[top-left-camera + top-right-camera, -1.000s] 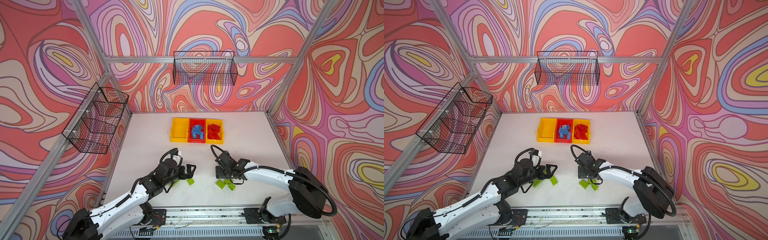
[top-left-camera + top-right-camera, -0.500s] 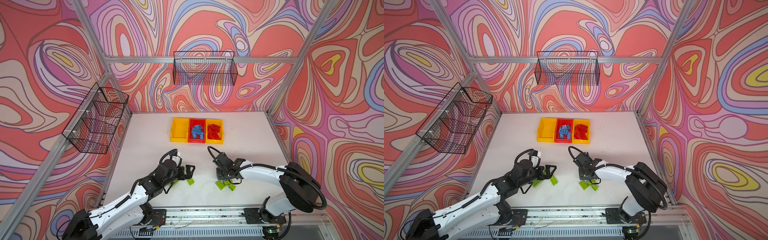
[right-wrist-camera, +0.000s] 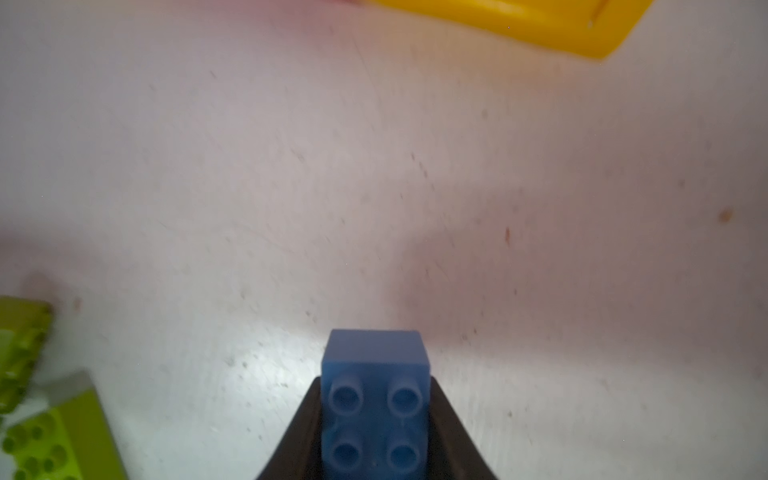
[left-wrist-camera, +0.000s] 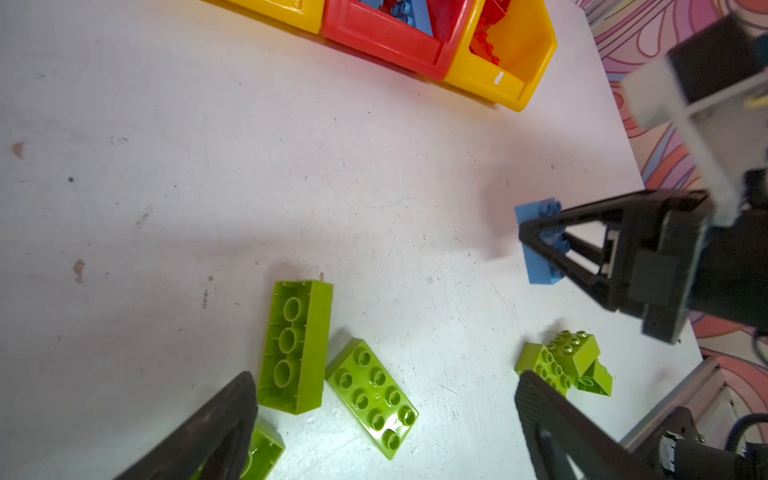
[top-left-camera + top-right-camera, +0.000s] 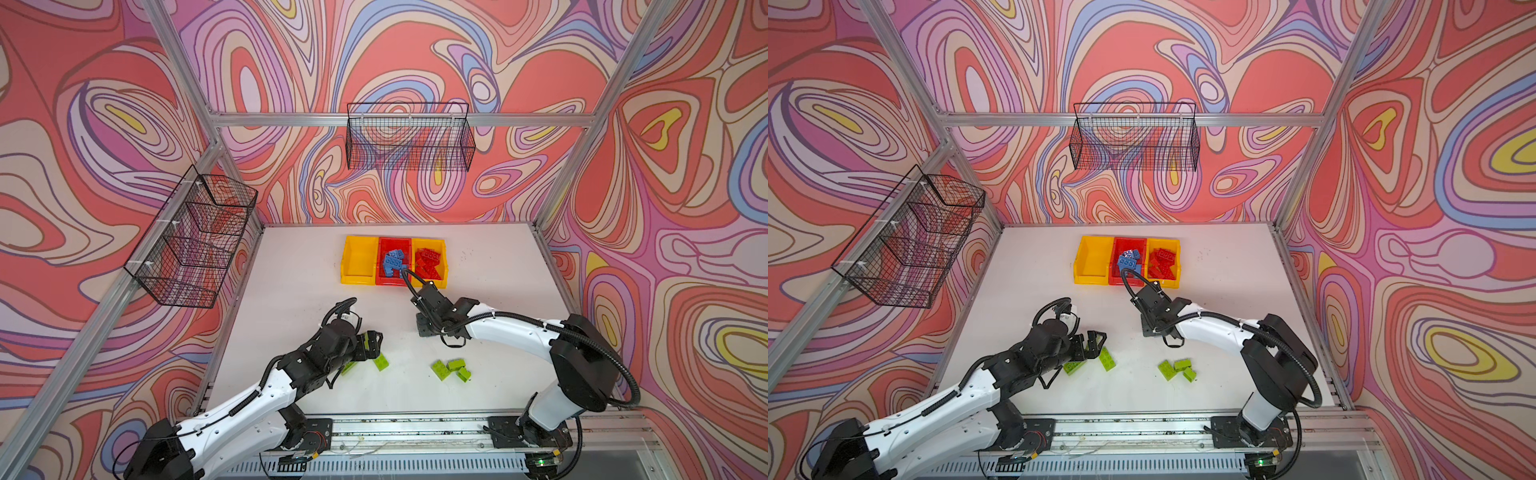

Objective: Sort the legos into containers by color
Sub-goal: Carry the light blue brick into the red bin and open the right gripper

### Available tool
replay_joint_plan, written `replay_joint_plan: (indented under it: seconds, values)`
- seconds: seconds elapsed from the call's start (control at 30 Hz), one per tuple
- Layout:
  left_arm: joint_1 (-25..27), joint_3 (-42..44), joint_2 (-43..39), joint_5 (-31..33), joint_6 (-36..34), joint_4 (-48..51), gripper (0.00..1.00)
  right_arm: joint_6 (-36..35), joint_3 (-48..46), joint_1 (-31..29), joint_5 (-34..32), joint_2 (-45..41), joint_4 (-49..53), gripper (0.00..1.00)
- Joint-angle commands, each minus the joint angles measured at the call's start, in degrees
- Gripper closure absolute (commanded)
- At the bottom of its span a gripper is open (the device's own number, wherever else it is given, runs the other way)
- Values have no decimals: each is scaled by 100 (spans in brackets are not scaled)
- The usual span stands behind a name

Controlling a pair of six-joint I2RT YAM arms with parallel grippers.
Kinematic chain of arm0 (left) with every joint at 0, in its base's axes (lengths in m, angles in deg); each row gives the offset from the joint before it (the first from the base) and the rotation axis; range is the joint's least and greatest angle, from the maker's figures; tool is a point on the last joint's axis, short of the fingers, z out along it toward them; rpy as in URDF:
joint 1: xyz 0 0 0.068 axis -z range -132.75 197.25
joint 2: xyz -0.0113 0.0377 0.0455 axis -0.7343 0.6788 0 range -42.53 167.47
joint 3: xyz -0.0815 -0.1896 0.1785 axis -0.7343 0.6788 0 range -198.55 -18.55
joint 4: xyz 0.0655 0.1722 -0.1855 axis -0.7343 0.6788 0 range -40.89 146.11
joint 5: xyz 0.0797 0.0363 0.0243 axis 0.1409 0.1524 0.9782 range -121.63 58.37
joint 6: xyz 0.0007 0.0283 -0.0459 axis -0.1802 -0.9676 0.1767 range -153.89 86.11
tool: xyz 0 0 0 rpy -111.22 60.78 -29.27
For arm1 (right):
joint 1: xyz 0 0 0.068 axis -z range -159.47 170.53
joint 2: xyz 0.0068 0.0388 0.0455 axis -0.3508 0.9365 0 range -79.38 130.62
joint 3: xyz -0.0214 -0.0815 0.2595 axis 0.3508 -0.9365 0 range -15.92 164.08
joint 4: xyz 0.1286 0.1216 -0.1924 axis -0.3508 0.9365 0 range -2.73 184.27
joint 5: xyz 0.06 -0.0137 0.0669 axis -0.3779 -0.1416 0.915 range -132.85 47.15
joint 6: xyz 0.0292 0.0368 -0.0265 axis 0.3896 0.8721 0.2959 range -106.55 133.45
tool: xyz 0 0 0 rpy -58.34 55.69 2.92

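Pick step: your right end effector (image 3: pixel 375 380) clamps the blue brick (image 3: pixel 374 349) above the table (image 5: pixel 291 311); left end effector (image 4: pixel 386 376) gapes above green bricks (image 4: pixel 374 390). Next, carry it toward the red bin (image 5: pixel 386 282), 11 o'clock.

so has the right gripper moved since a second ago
Yes. In a top view the right gripper has moved away from the cluster of three green bricks, up the table toward the red bin.
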Motion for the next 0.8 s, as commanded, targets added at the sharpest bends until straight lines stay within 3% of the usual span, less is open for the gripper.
replay_joint_plan:
  seconds: [0.0, 0.23, 0.5, 0.53, 0.63, 0.7, 0.77]
  values:
    - [28, -197, -70, 493, 2, 658, 0, -514, 846, 123, -370, 501, -90, 73]
    - [-73, -332, 133, 892, -209, 1098, 0, -1229, 3150, 562, -197, 2145, -90, 73]
    - [-401, -772, 681, 547, -394, 1046, 0, -1603, 6066, 1088, 242, 4126, 416, 67]
    - [-422, -800, 779, 495, -410, 1020, 0, -1654, 6394, 1129, 271, 4347, 513, 63]
    - [-455, -920, 1032, 410, -437, 1024, 0, -1859, 6853, 1152, 477, 4602, 600, 37]
    - [-455, -953, 1153, 367, -442, 1013, 1, -1909, 6498, 1152, 651, 4312, 299, 23]
    - [-455, -964, 1230, 293, -482, 948, 2, -1889, 5776, 1152, 781, 3774, -159, 16]
